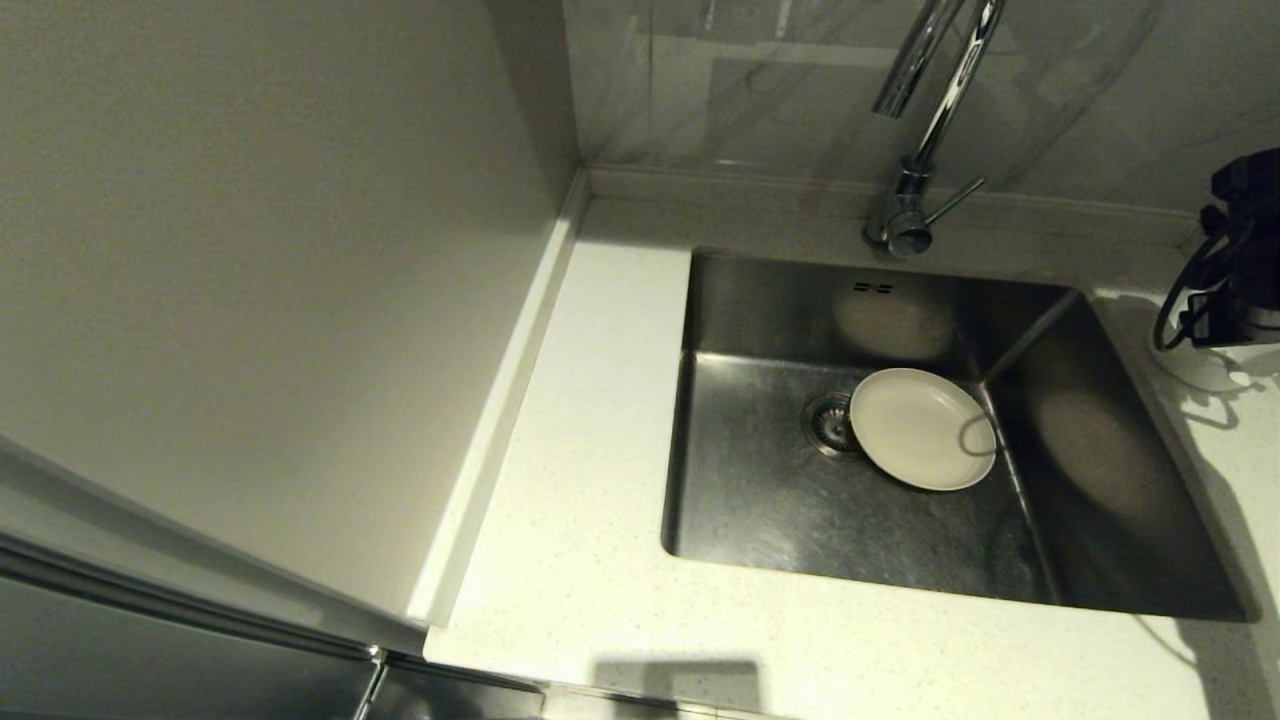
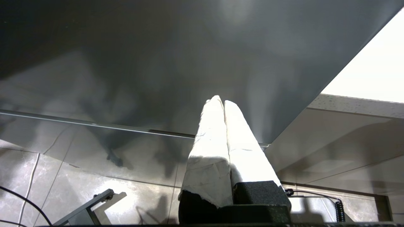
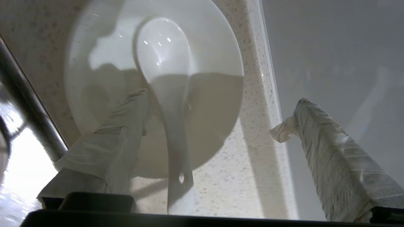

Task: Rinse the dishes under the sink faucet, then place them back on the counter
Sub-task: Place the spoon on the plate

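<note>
The cream plate (image 1: pixel 922 428) lies flat in the sink (image 1: pixel 760 500), beside the drain, below and in front of the sink faucet (image 1: pixel 930 100). In the right wrist view, the white bowl (image 3: pixel 214 47) stands on the speckled counter (image 3: pixel 221 183) with the white spoon (image 3: pixel 164 53) lying in it, handle over the rim. My right gripper (image 3: pixel 219 97) is open above them. One of its fingers (image 3: pixel 123 135) is over the bowl and the other is off to the side, and neither holds anything. My left gripper (image 2: pixel 221 102) is shut and empty, below counter level.
The right arm's black wrist and cables (image 1: pixel 1240 250) show over the counter to the right of the sink. A beige wall panel (image 1: pixel 250 250) bounds the counter (image 1: pixel 580 500) on the left. The left wrist view looks at a dark cabinet front (image 2: pixel 157 63) and floor tiles.
</note>
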